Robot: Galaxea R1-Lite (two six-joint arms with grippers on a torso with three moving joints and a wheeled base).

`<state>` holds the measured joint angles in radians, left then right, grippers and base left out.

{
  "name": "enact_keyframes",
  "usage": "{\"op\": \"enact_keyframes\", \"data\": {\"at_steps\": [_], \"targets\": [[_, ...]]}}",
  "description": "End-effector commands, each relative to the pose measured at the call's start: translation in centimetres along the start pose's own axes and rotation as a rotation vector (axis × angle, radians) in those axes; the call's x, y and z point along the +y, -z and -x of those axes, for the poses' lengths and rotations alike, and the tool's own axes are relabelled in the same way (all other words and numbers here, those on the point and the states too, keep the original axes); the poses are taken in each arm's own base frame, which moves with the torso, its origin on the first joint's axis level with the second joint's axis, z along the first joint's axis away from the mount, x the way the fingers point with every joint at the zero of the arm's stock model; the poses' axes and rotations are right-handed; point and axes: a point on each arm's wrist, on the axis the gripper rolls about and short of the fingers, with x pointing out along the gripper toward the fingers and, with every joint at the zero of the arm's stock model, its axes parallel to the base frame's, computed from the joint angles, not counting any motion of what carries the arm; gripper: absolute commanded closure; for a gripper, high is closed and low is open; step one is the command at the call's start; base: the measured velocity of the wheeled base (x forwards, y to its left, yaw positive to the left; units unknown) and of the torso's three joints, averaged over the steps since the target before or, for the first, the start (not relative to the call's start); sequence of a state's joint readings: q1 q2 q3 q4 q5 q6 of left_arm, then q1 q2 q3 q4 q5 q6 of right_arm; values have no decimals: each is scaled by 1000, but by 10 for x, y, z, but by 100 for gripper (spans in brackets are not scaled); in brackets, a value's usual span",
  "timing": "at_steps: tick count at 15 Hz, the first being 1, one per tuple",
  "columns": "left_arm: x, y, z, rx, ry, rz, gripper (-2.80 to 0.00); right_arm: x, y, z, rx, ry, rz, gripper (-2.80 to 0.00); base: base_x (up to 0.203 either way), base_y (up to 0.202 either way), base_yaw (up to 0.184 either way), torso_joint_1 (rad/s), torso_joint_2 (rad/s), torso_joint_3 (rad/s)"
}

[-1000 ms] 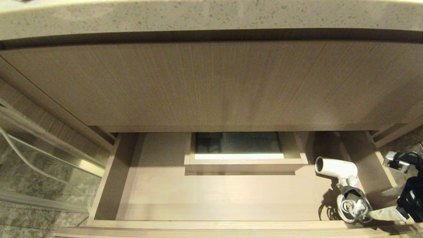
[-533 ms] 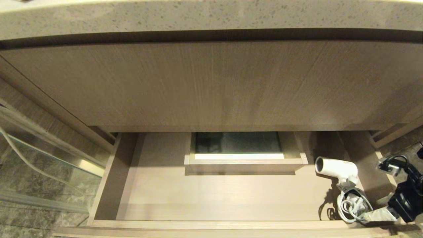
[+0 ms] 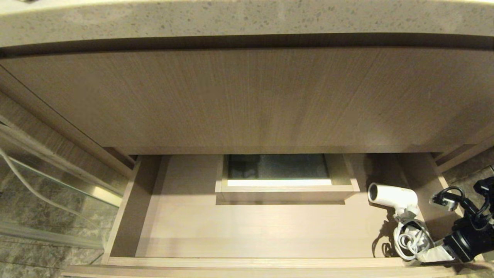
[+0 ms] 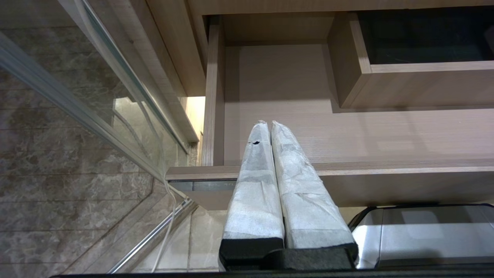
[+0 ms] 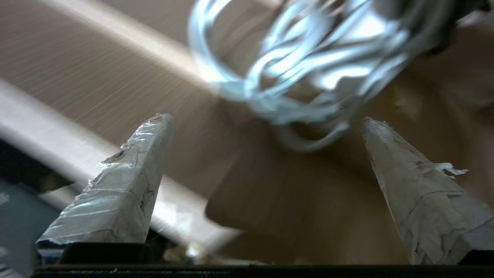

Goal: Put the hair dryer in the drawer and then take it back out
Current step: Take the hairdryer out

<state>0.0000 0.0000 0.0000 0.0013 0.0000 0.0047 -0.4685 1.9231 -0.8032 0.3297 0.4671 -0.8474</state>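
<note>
1 hair dryer [image 3: 393, 197] in 1 drawer [image 3: 247, 263]; right claw [image 3: 424, 255] agape beside it.

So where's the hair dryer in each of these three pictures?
Head view: the hair dryer lies in the drawer's right end, cord coiled nearer the front, the open right pincer beside it.
Left wrist view: not in it.
Right wrist view: only the blurred cord shows, beyond the pincer's tips.
Shared landmark: the drawer's wood floor.
</note>
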Motion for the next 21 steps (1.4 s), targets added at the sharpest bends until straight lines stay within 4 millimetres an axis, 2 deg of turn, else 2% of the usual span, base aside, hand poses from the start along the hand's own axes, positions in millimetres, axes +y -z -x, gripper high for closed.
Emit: {"op": "enact_keyframes", "data": {"at_steps": [1, 3, 6, 12, 18, 21], "targets": [[0, 0, 0, -1, -2, 0, 0, -10, -2, -11, 11, 9, 11, -280, 0, 0, 0, 0, 0, 0], [0, 0, 0, 0, -2, 0, 0, -20, -8, -17, 39, 88, 39, -280, 0, 0, 0, 0, 0, 0], [0, 0, 0, -1, 0, 0, 0, -23, -13, -23, 89, 175, 69, -280, 0, 0, 0, 0, 0, 0], [0, 0, 0, -1, 0, 0, 0, -19, -17, -33, 112, 156, 86, -280, 0, 0, 0, 0, 0, 0], [0, 0, 0, 0, -1, 0, 0, -38, -39, -36, 63, 197, 42, -280, 0, 0, 0, 0, 0, 0], [0, 0, 0, 0, 0, 0, 0, -40, -40, -38, 63, 199, 33, -280, 0, 0, 0, 0, 0, 0]]}}
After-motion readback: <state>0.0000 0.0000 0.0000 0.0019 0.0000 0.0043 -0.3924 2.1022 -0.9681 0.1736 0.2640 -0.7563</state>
